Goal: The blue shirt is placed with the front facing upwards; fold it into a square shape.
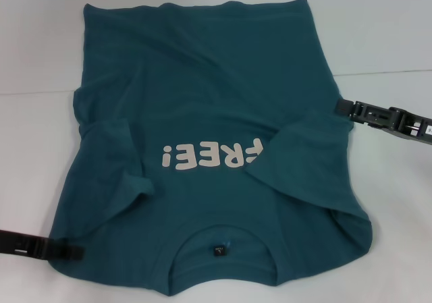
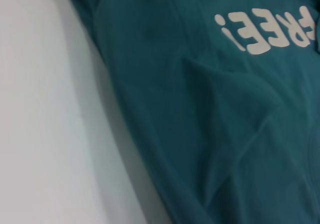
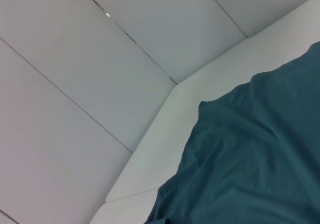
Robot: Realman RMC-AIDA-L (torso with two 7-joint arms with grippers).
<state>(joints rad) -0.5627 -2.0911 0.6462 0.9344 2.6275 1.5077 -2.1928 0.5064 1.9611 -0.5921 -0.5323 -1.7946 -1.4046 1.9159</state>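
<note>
A bare lab-like test station: a plain white table fills the frame, with white panelled walls behind it.

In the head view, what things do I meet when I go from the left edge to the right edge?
left gripper → folded-in sleeve → white lettering → other folded sleeve → right gripper
</note>
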